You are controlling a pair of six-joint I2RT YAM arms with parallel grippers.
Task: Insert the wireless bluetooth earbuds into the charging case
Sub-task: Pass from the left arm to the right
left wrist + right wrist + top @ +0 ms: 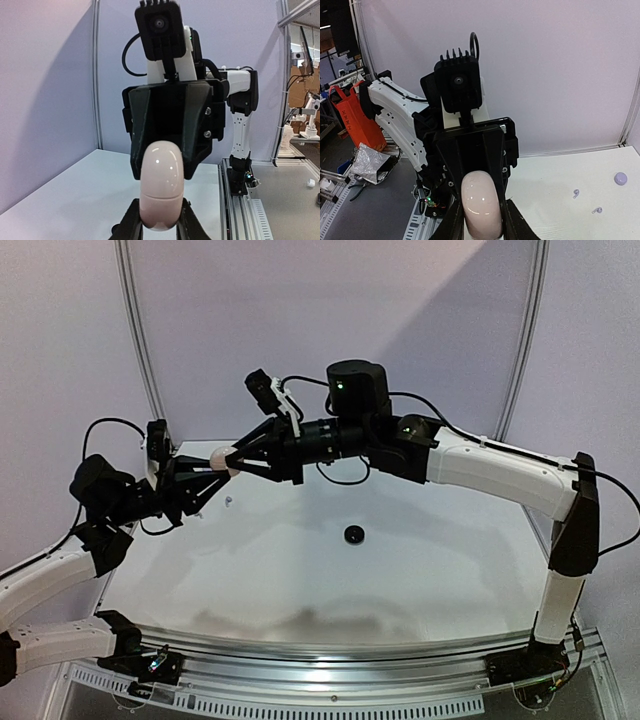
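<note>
A pale pinkish-white oval charging case (222, 457) is held in the air above the table's back left, lid shut with its seam showing. My left gripper (213, 468) and my right gripper (238, 459) face each other and are both shut on it from opposite ends. In the left wrist view the case (161, 185) sits between my left fingers (131, 220). In the right wrist view it (481, 202) fills the right jaws. Two tiny pale earbuds (576, 193) (596, 210) lie on the table. A small speck (228, 502), perhaps one earbud, lies under the case.
A round black puck (353, 534) lies near the middle of the white table (300, 580). A lavender puck (620, 178) lies at the table's back. Purple walls stand behind, and the metal rail (330, 655) runs along the near edge.
</note>
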